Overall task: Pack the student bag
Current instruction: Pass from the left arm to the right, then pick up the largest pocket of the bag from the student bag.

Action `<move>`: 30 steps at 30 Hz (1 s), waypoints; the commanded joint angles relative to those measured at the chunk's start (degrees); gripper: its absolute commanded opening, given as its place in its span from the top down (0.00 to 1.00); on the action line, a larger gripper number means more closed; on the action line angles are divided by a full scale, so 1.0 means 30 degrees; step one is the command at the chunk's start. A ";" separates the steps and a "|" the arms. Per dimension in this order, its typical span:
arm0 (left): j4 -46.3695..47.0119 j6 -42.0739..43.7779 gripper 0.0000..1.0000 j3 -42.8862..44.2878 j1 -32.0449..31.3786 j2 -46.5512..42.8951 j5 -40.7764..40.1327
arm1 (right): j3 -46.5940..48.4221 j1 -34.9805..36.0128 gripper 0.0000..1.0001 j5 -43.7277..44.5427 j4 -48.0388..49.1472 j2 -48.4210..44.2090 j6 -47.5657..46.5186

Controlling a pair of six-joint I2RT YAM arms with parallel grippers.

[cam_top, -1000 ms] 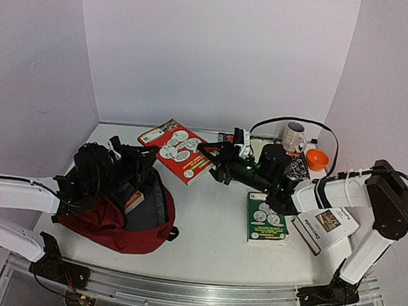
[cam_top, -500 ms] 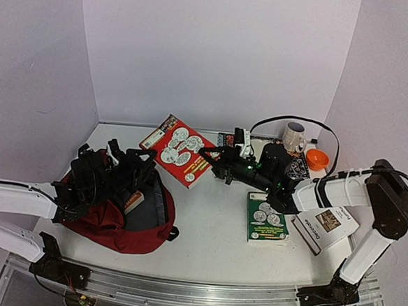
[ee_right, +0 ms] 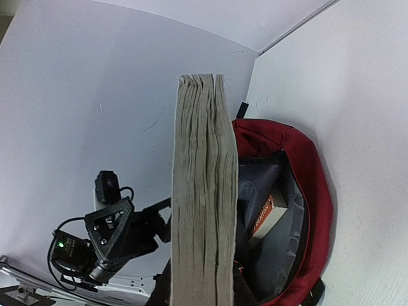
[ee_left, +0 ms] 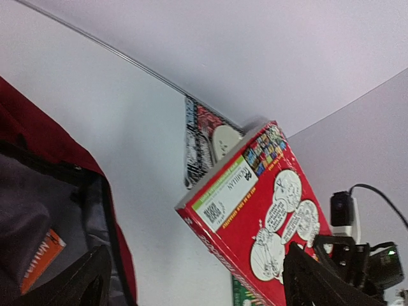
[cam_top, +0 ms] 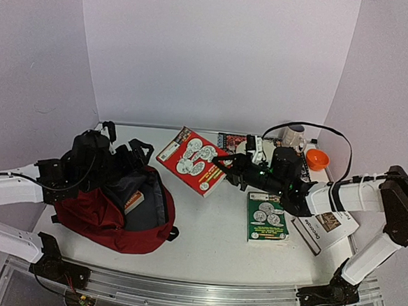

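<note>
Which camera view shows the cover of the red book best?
The left wrist view: the red book fills much of the frame, its cartoon cover and white label plain. The top external view shows the whole cover but small, held by the right claw. The right wrist view shows only its page edge.

Left white arm (cam_top: 9,187) low, reaching rightward, claw (ee_left: 194,271) spread wide. Right white arm (cam_top: 341,194) extended leftward, claw (cam_top: 225,172) clamped on raised red cartoon-cover book (cam_top: 195,159).
</note>
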 commanded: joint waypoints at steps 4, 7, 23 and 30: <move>-0.9783 0.3923 0.01 0.4125 0.0540 0.2040 -0.3912 | -0.0172 -0.0078 1.00 -0.0364 -0.0495 -0.1908 -0.1277; -1.1822 0.4725 0.01 0.5121 0.1132 0.3440 -0.4574 | -0.0377 -0.0060 1.00 -0.0394 -0.1231 -0.2198 -0.1448; -1.4916 0.6992 0.01 0.6127 0.6185 0.9089 -0.0912 | -0.1218 0.0173 1.00 -0.0567 -0.1498 -0.2483 -0.1140; -1.3904 0.7158 0.02 0.5182 0.6538 0.9978 0.1827 | -0.0389 0.0690 1.00 -0.0927 -0.1470 -0.1369 -0.1342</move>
